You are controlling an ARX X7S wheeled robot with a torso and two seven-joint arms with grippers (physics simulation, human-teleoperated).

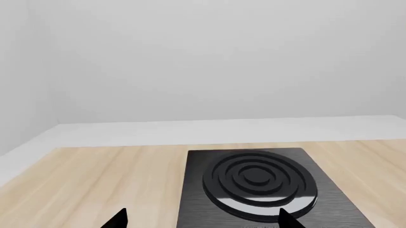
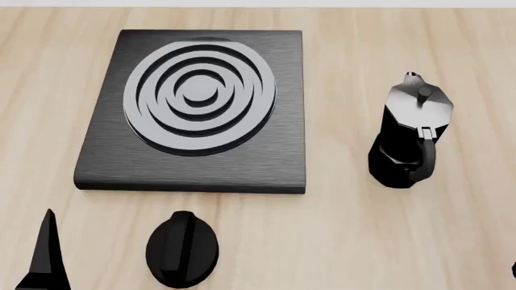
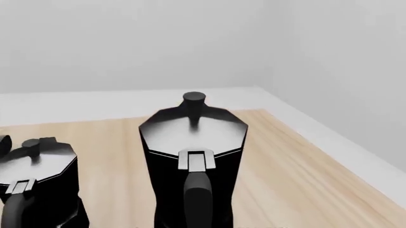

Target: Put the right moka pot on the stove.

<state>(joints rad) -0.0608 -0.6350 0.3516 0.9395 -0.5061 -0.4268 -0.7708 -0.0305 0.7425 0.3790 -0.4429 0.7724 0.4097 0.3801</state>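
The right moka pot (image 3: 193, 156) is black and faceted, with a shiny grey lid and black knob. It stands upright close in front of my right wrist camera, handle toward it, and is out of the head view. Its twin (image 3: 38, 185) stands to its left and also shows in the head view (image 2: 407, 139). The stove (image 2: 197, 109), a black slab with burner rings, lies left of the twin. My left gripper (image 1: 203, 218) is open and empty at the stove's (image 1: 260, 183) near edge. My right gripper's fingers do not show against the black pot.
A small black round knob (image 2: 181, 248) lies on the wooden table (image 2: 354, 241) in front of the stove. One of my left fingertips (image 2: 45, 254) shows at the lower left. A white wall runs behind the table's far edge.
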